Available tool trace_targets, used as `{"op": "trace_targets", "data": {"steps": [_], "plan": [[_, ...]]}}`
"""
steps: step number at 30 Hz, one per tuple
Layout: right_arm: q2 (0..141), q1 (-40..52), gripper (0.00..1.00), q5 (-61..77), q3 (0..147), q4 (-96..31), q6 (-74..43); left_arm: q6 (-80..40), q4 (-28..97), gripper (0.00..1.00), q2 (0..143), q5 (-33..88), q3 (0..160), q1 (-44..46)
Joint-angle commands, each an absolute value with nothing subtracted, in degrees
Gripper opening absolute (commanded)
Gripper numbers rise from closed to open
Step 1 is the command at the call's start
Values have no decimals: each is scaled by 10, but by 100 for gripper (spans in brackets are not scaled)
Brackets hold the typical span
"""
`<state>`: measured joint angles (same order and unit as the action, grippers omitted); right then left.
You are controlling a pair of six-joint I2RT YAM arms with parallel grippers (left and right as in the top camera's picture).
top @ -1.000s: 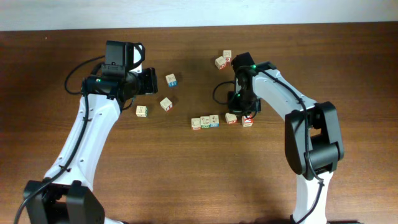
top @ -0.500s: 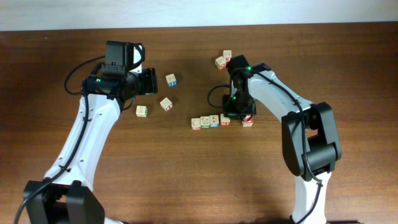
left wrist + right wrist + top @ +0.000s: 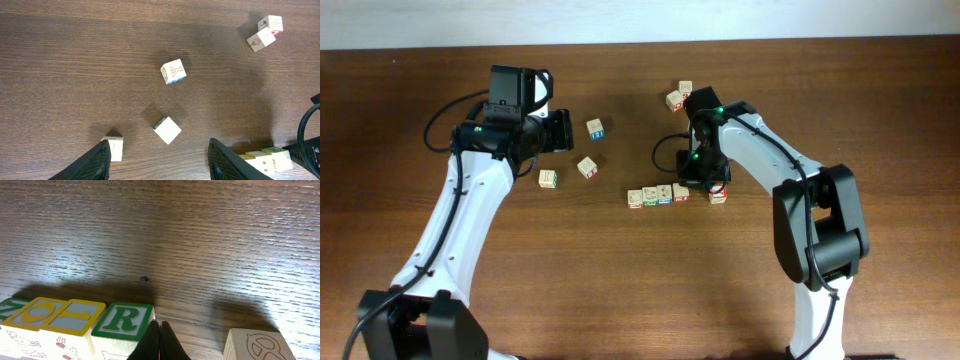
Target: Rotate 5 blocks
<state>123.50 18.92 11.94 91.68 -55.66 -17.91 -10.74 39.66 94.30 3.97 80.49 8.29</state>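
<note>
Fourth block [image 3: 680, 192] slid against pale row [image 3: 650, 197], apparently touching.

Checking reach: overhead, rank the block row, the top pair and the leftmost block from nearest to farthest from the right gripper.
1. Block row: centre, its right end at the right gripper.
2. Top pair: behind the gripper, toward the far edge.
3. Leftmost block: far left.
</note>
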Motion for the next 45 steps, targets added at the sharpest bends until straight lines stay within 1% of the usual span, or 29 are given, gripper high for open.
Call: {"op": "trace_targets", "data": {"steps": [1, 17, 24, 30, 35, 40, 42, 45], "plan": [[1241, 192, 4, 127, 912, -557, -173, -107, 397, 61, 949, 32, 813, 85], [1241, 207, 4, 131, 912, -557, -167, -107, 395, 61, 949, 32, 813, 85], [1241, 199, 4, 131, 921, -561, -168, -107, 395, 61, 949, 32, 813, 85], [1234, 159, 4, 131, 1020, -648, -167, -107, 395, 61, 949, 32, 813, 85], [1231, 106, 4, 120, 1094, -727, -167, -107, 395, 61, 949, 32, 813, 85], [1232, 67, 5, 56, 1070, -739, -162, -107, 395, 62, 949, 31, 813, 85], [1232, 64, 5, 53, 1042, -727, -141, -107, 395, 62, 949, 31, 813, 85], [1232, 65, 4, 53, 995, -707, -139, -107, 395, 62, 949, 31, 813, 85]]}}
